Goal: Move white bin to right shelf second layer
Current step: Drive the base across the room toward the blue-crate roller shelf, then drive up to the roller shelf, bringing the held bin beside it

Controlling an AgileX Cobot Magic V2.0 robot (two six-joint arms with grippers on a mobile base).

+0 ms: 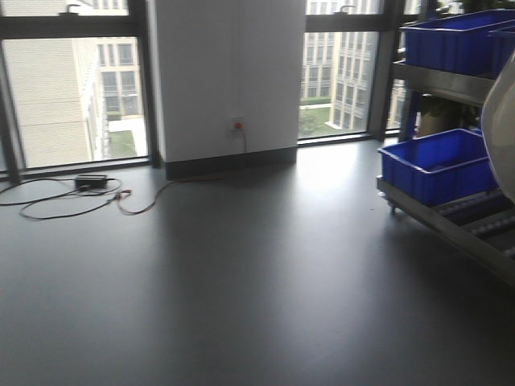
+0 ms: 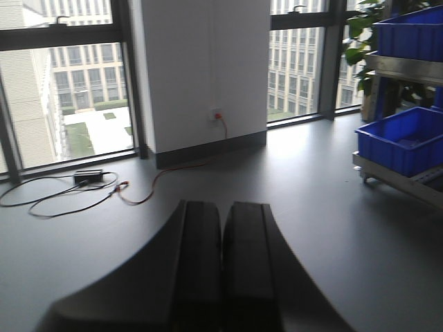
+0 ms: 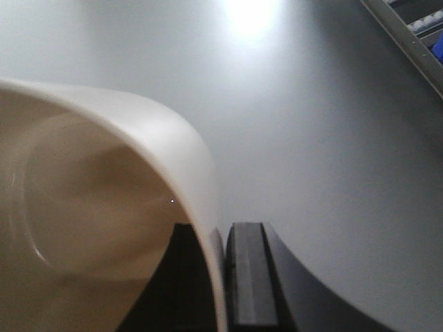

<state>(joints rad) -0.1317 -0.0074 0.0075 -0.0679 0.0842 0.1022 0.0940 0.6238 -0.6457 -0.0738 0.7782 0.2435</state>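
Far left, tall windows (image 1: 72,96) look out on pale buildings. Below them loops of black cable (image 1: 68,201) sprawl on the grey floor (image 1: 241,289) around a small black power brick (image 1: 91,182). A reddish lead (image 1: 173,189) trails from there along the skirting to a wall socket (image 1: 237,125) low on the white pillar (image 1: 229,72).

The left gripper (image 2: 223,207) hangs over bare floor, its two dark jaws pressed flat together with nothing between them.

On the right stands the steel rack (image 1: 447,217). Its bottom roller tier (image 1: 483,223), sloping, carries a blue crate (image 1: 438,165) at its far end. The second tier (image 1: 438,80) above shows as a steel bar with more blue crates (image 1: 455,40) on it. Green leaves (image 2: 360,31) show behind the rack.

At the very right edge of the front view, close and blurred, is the curved side of the white bin (image 1: 502,129). It rests on no tier. The right wrist view shows it better: the right gripper (image 3: 218,238) has its jaws clamped on the bin's wall at the rim, one dark jaw inside the cream hollow, the other outside. The bin is up off the floor, and only a strip of the rack's rollers shows at that view's top right corner.
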